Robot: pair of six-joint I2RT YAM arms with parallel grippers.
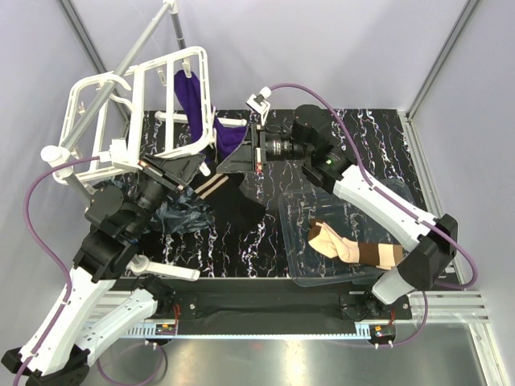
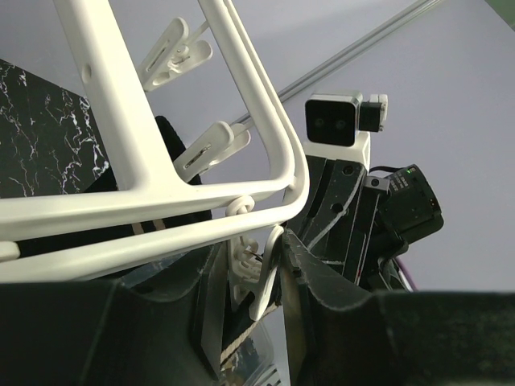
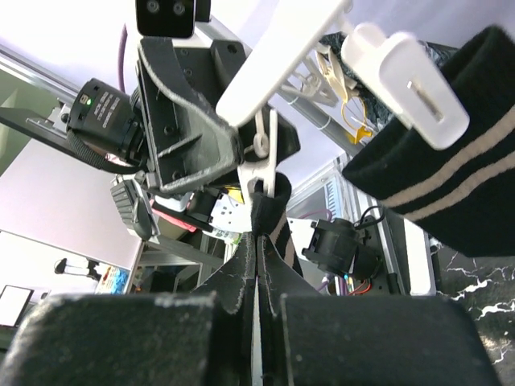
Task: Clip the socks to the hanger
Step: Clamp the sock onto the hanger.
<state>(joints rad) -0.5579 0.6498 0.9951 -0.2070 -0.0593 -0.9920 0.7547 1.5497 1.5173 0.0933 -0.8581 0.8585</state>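
Note:
The white hanger [image 1: 141,96] stands tilted at the back left. My left gripper [image 2: 253,269] is under its lower corner bar, shut on a dangling white clip [image 2: 265,277]. In the top view this gripper [image 1: 187,170] and my right gripper [image 1: 233,157] meet at that corner. My right gripper [image 3: 257,241] is shut on the cuff of a black sock with beige stripes [image 3: 271,211], and the cuff touches the clip [image 3: 263,161]. The rest of the black sock [image 1: 237,201] hangs towards the table. Another clip [image 3: 410,80] sits against a black striped cuff [image 3: 438,173].
A purple sock [image 1: 193,100] hangs from the hanger. A clear tray [image 1: 318,269] at the right holds beige socks with brown cuffs [image 1: 354,245]. A grey pole [image 1: 121,64] runs behind the hanger. A dark crumpled sheet [image 1: 173,215] lies by the left arm.

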